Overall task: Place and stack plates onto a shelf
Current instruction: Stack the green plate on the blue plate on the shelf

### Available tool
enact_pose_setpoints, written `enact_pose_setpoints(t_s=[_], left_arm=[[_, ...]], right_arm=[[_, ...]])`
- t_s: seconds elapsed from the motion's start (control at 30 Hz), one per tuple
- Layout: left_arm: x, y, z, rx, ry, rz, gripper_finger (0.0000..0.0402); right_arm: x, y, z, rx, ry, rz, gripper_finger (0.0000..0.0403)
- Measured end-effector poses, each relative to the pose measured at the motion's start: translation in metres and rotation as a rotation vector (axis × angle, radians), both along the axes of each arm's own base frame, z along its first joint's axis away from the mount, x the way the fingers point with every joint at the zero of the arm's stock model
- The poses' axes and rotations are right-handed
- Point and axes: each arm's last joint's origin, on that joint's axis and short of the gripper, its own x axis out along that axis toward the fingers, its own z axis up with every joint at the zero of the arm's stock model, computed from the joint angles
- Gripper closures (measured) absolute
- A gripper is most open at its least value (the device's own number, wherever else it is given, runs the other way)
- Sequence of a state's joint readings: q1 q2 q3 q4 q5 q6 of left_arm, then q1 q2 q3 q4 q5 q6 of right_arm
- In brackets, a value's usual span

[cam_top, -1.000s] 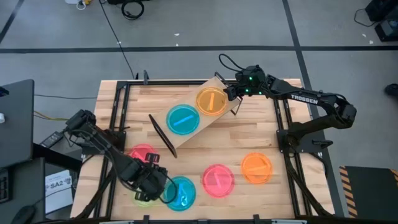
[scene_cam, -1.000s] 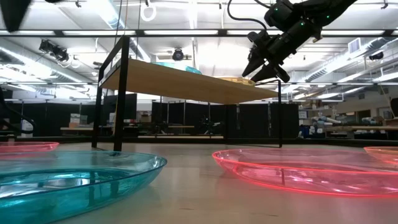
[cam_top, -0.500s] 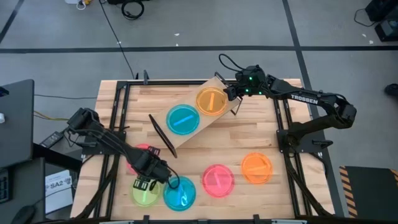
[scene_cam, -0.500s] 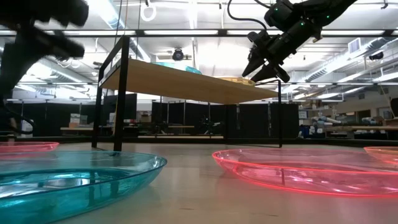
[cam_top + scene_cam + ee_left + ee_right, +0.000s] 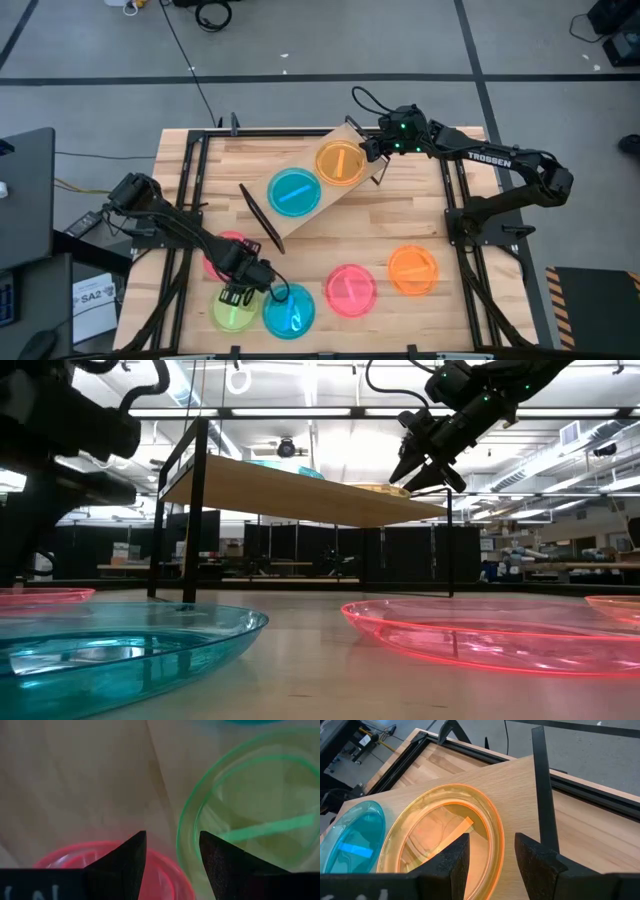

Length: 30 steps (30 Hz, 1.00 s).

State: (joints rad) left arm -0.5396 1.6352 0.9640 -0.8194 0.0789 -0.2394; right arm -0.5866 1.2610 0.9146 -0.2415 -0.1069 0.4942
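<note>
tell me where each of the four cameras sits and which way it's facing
High view: above the table, looking straight down; both arms, the shelf and plates.
Low view: at tabletop height, looking level under the shelf; the right gripper at its far end.
Left wrist view: looks down past the left gripper at a green plate.
Right wrist view: looks past its own fingers at the orange plate on the shelf.
Shared: that orange plate also shows from above.

Orange plate (image 5: 339, 162) and blue plate (image 5: 295, 192) lie flat on the shelf (image 5: 310, 215).
</note>
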Motion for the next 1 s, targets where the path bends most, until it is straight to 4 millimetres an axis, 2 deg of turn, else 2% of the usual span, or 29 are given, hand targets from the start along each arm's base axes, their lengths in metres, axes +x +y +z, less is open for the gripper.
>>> enact_pose_setpoints(t_s=[0.27, 0.47, 0.83, 1.0], left_arm=[[-0.001, -0.001, -0.017, -0.091, -0.06, 0.009, 0.0212], [-0.006, 0.001, -0.025, -0.087, -0.045, 0.011, 0.0212], [-0.008, 0.002, -0.028, -0.1, -0.056, 0.003, 0.0213], [-0.008, 0.002, -0.029, -0.095, -0.057, 0.004, 0.0235]], right_arm=[[0.0, 0.0, 0.0, 0.0, 0.0, 0.0, 0.0239], [0.0, 0.0, 0.0, 0.0, 0.0, 0.0, 0.0239], [0.0, 0.0, 0.0, 0.0, 0.0, 0.0, 0.0239], [0.0, 0.0, 0.0, 0.0, 0.0, 0.0, 0.0239]])
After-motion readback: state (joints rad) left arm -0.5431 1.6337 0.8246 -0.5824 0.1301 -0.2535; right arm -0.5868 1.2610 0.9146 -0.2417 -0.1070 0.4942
